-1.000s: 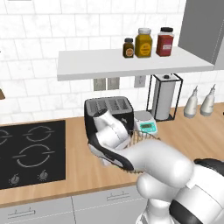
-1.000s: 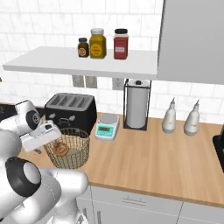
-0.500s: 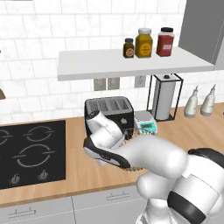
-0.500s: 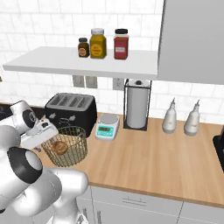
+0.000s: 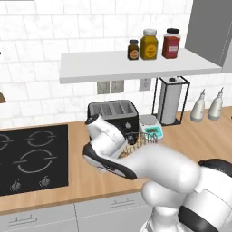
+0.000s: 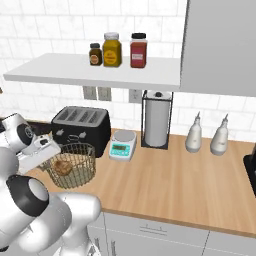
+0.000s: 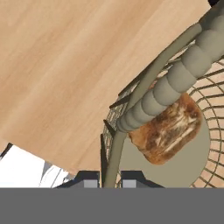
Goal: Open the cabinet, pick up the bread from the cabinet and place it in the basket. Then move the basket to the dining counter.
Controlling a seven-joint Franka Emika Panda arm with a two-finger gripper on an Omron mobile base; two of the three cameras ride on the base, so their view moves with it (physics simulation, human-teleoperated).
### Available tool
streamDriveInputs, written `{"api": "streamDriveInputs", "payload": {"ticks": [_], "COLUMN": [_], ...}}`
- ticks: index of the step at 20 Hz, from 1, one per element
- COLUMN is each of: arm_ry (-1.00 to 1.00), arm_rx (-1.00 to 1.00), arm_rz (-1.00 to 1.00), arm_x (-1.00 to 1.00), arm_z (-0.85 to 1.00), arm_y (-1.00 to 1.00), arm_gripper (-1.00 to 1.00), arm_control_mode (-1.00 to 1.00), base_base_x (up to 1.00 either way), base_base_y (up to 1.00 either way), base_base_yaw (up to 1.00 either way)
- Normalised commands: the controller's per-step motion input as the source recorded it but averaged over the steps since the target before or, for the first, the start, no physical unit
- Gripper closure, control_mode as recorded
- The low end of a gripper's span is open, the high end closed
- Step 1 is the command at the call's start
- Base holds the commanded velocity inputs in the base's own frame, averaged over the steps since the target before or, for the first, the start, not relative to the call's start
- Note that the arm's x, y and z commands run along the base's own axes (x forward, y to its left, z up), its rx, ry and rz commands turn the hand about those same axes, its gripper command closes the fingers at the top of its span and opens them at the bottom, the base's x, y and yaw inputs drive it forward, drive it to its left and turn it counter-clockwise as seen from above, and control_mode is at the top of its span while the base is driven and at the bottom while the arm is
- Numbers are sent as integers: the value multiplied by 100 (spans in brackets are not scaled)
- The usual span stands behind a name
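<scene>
One basket is seen on the wooden table, just in front of the single black toaster, and one bread loaf lies inside it on the flat beige base. The gripper is set at the basket's rim on the side nearest the robot; in the hand view the two dark fingertips are seen close together with a thin wire of the rim running down between them, so the gripper appears closed on the basket, though actual contact cannot be confirmed. From the left base view the basket is mostly hidden behind the white arm. Beside the toaster one small scale is counted, then one paper-towel holder, then two white bottles near the wall. Three jars stand on the one white shelf above. One black stove is set into the table to the left of the arm, close to the front edge. To the right of the basket a broad stretch of bare wood is left between it and the bottles, reaching to the table's front edge; overhead, the shelf and the grey cabinet limit the height.
</scene>
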Motion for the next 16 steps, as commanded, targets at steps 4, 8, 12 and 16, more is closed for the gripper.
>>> {"api": "streamDriveInputs", "payload": {"ticks": [4,8,12,16], "arm_ry": [-18,-18,-26,-15], "arm_rx": [-1,-14,-2,1], "arm_rz": [12,2,9,5], "arm_x": [-72,-58,-66,-43], "arm_z": [80,20,83,100], "arm_y": [3,27,1,-4], "arm_gripper": [100,100,100,100], "arm_control_mode": [-100,-100,-100,-100], "base_base_x": [0,0,0,0], "base_base_y": [0,0,0,0], "base_base_yaw": [0,0,0,0]}}
